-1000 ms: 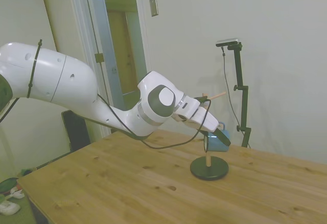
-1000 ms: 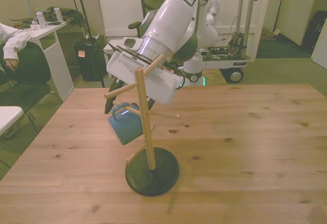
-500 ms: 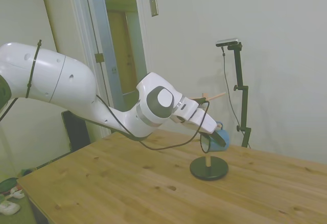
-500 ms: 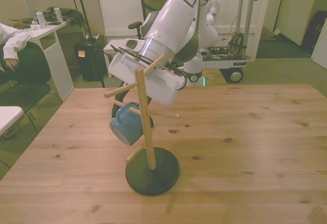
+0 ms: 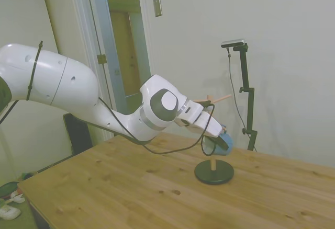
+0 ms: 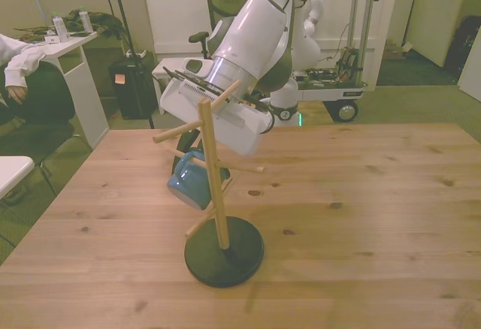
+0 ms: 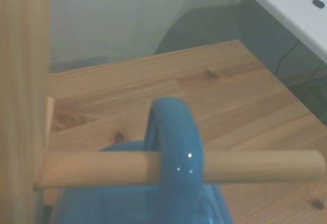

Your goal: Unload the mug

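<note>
Wooden table [image 6: 361,216] is shown bearing the peg stand [image 6: 216,194]; the mug [image 6: 189,182] has been swung closer to the post within a second, its handle [image 7: 173,162] still threaded on a peg [image 7: 255,165]. Whether the gripper [image 6: 197,165] is spread cannot be told; unloading is judged unfinished.

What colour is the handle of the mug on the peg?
Blue, glossy. The handle of the mug shows best in the wrist view, looped over the peg.
</note>
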`<state>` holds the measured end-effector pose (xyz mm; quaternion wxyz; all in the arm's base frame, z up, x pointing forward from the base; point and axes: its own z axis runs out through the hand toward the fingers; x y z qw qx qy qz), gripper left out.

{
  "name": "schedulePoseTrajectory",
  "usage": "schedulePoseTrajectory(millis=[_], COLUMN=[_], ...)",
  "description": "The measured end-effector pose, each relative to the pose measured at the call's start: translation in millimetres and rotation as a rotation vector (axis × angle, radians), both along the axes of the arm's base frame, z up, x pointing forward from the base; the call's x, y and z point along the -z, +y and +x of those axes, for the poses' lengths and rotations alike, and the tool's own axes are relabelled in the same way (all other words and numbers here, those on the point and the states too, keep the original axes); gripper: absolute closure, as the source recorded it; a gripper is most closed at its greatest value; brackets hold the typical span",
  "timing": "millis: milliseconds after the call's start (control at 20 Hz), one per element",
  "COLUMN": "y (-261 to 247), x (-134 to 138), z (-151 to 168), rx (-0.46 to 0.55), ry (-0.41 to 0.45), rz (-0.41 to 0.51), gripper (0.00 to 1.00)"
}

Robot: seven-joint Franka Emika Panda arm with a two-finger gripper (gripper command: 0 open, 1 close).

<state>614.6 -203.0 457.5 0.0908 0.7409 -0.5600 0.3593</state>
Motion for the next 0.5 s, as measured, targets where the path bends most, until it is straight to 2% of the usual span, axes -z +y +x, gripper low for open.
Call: schedulePoseTrajectory(millis=[500], y=[2.4], x=[-2.0], z=[-6.5], rx=[-0.011], ry=[-0.009], rz=[0.004], gripper=[1.0])
